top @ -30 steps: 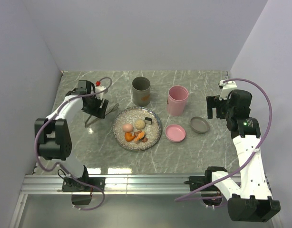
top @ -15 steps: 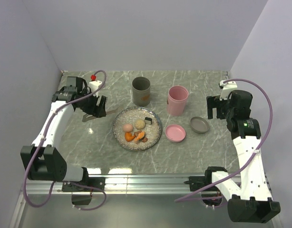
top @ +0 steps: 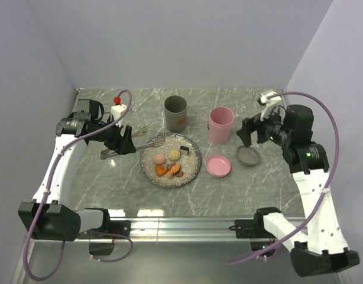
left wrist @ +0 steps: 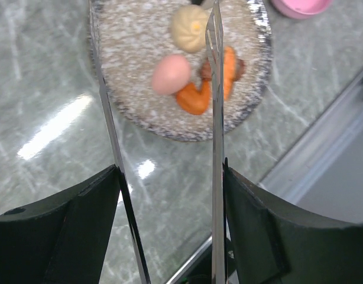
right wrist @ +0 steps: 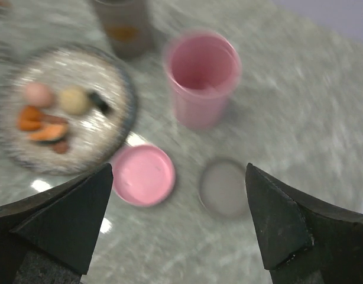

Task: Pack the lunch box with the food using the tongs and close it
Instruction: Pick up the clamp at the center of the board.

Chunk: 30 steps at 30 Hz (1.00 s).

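Observation:
My left gripper [top: 122, 142] is shut on the tongs [top: 149, 144], one slim metal arm against the inside of each finger [left wrist: 261, 231]. The tongs' [left wrist: 216, 118] tips reach over the left rim of the speckled plate [top: 193, 168]. On the plate lies the food: a pink egg shape [top: 159, 159], a beige ball [top: 173, 154], orange chunks [top: 167, 170] and a dark cube [top: 184, 150]. The lunch box parts are a pink tub [top: 220, 125] and a grey tub [top: 175, 113], both open. My right gripper [top: 255, 131] hangs open above the grey lid [top: 248, 155].
A pink lid [top: 218, 165] lies flat between the plate and the grey lid. The side walls stand close to both arms. An aluminium rail [top: 187, 228] runs along the near table edge.
My left arm has stretched out and swung the tongs so their tips point right over the plate's rim. The right arm has moved left and forward over the grey lid.

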Motion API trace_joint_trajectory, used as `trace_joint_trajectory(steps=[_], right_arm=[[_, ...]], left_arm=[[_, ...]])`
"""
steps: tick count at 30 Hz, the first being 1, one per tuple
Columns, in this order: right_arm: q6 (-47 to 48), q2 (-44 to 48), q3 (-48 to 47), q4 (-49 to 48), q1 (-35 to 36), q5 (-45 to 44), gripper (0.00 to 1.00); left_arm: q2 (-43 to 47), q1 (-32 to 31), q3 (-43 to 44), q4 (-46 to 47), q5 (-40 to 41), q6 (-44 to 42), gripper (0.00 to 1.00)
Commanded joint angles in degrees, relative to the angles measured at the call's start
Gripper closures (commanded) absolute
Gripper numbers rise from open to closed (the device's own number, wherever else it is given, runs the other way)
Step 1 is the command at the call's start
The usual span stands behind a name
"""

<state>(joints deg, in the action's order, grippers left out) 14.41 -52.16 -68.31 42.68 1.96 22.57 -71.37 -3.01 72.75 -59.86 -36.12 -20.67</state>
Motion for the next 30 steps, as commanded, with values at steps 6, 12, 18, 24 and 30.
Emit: trace_joint_trajectory(steps=[6,12,18,24,30], right_arm=[[11.1,-12.3,-13.5,-1.6,22.5,-5.5,0.0],[23.3,-4.2,-4.1,-18.0,32.5,-5.2,0.0],[31.3,-3.8,8.5,-36.7,59.5,-18.5,0.0],[35.3,-15.1,5.7,-42.5,69.0,-25.3,0.0],[36.6,-21.7,1.0,-41.5,70.2,-27.0,0.0]], left_arm=[[2.2,-1.6,3.6,-3.2,-9.1,2.0,0.28],[3.3,-2.4,3.6,-1.9,-13.0,5.7,0.28],[4.6,-3.5,2.6,-0.9,-13.2,7.7,0.28],[5.5,-3.6,2.9,-3.1,-14.7,6.3,0.28],[7.1,-3.7,2.6,-3.9,-15.6,5.7,0.28]])
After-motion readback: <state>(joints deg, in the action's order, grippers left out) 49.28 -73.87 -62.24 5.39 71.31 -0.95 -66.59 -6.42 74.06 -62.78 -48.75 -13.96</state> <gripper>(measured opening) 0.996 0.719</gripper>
